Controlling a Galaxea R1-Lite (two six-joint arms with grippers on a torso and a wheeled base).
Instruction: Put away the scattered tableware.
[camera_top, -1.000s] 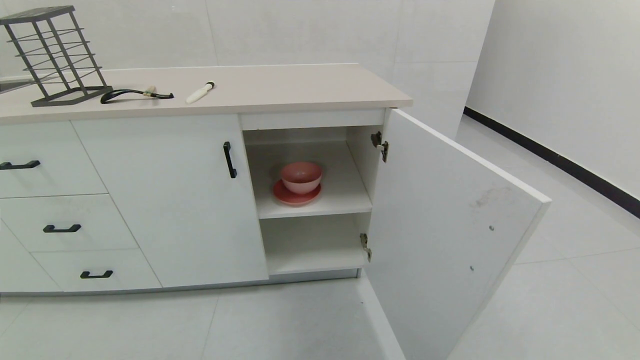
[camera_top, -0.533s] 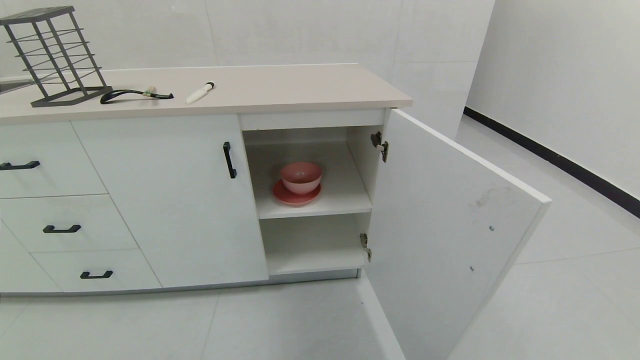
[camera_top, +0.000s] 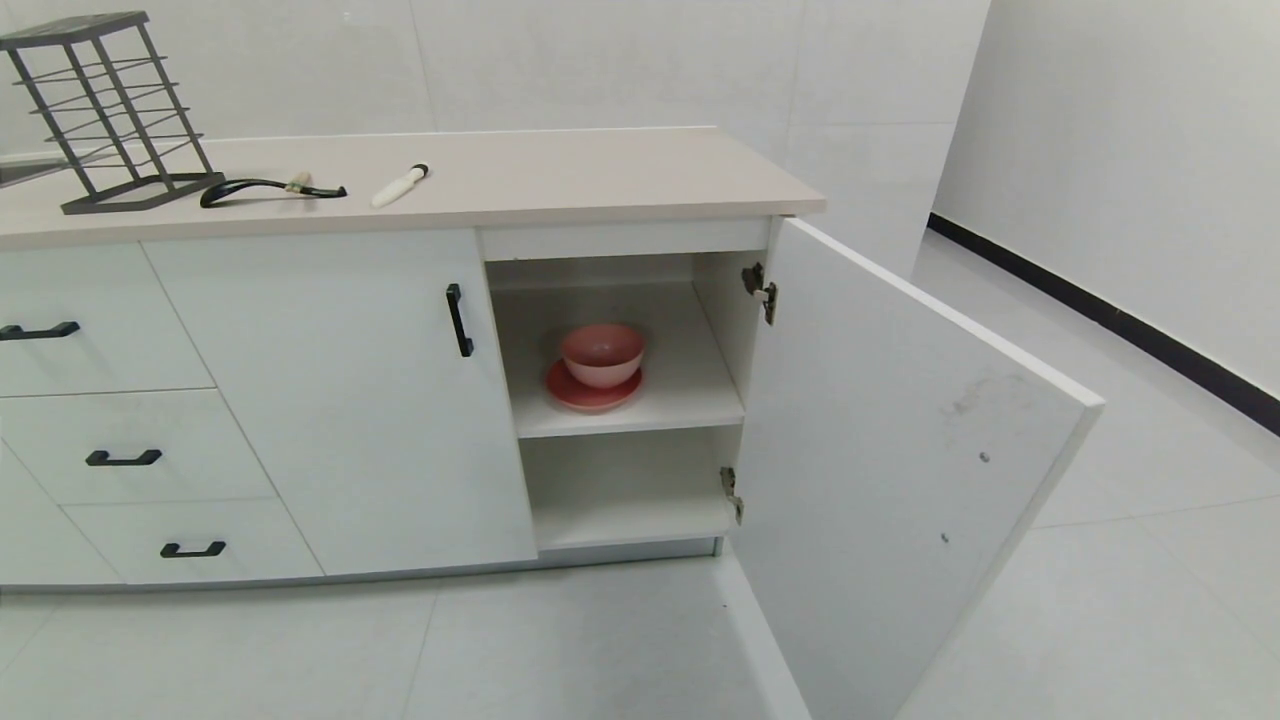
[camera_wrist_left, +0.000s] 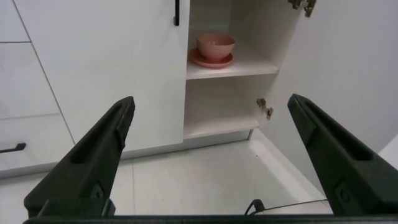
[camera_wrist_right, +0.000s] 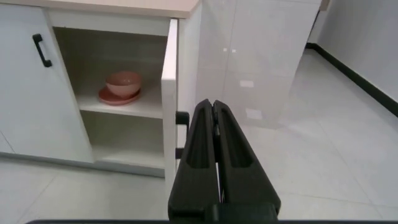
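A pink bowl (camera_top: 602, 352) sits on a red plate (camera_top: 592, 393) on the upper shelf of the open cupboard. On the countertop (camera_top: 600, 170) lie a black curved utensil (camera_top: 270, 187) and a white-handled utensil (camera_top: 400, 186). My left gripper (camera_wrist_left: 211, 99) is open and holds nothing; it hangs low over the floor, facing the cupboard, where the bowl (camera_wrist_left: 216, 45) and plate (camera_wrist_left: 211, 60) show. My right gripper (camera_wrist_right: 213, 104) is shut with nothing in it, in front of the open door's edge (camera_wrist_right: 169, 93), with the bowl (camera_wrist_right: 123, 82) and plate (camera_wrist_right: 118, 96) beyond.
The cupboard door (camera_top: 900, 450) stands swung out to the right over the floor. Its lower shelf (camera_top: 625, 500) is bare. A dark wire rack (camera_top: 110, 110) stands at the counter's far left. Drawers with black handles (camera_top: 123, 457) are at the left.
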